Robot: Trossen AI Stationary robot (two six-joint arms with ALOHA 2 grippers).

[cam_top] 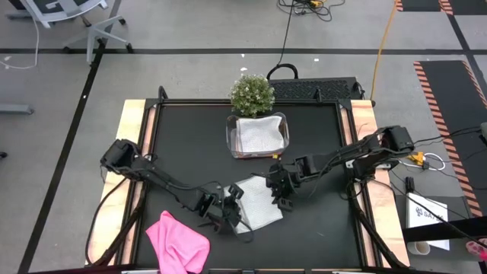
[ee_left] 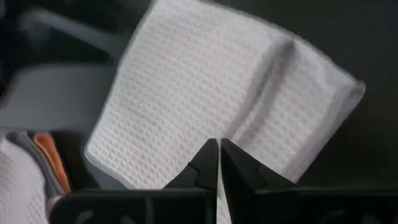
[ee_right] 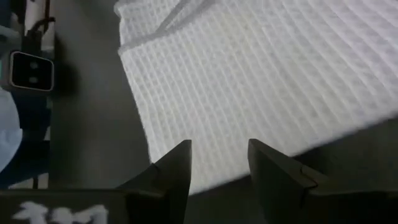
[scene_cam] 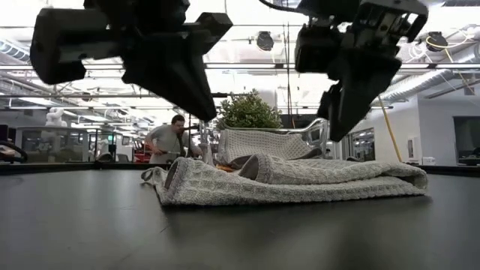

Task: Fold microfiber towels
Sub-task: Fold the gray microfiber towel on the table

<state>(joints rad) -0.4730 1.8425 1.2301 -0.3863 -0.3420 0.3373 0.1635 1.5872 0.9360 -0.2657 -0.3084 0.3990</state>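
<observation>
A light grey towel [cam_top: 257, 204] lies folded on the black table, near the front middle; it also shows in the low view [scene_cam: 300, 180]. My left gripper [cam_top: 227, 215] hangs shut just above the towel's left edge [ee_left: 186, 106]. My right gripper [cam_top: 278, 190] hangs open above the towel's right edge [ee_right: 261, 81]. In the low view both grippers are clear of the cloth. A bright pink towel [cam_top: 176, 242] lies crumpled at the near left. Another grey towel [cam_top: 259, 135] lies in the clear tub. An orange strip of cloth [ee_left: 48, 155] shows in the left wrist view.
The clear plastic tub [cam_top: 284, 129] stands at the far middle of the table, with a small potted plant [cam_top: 252, 93] behind it. Wooden rails [cam_top: 131, 152] run along both table sides. A person [scene_cam: 166, 141] is in the room beyond the table.
</observation>
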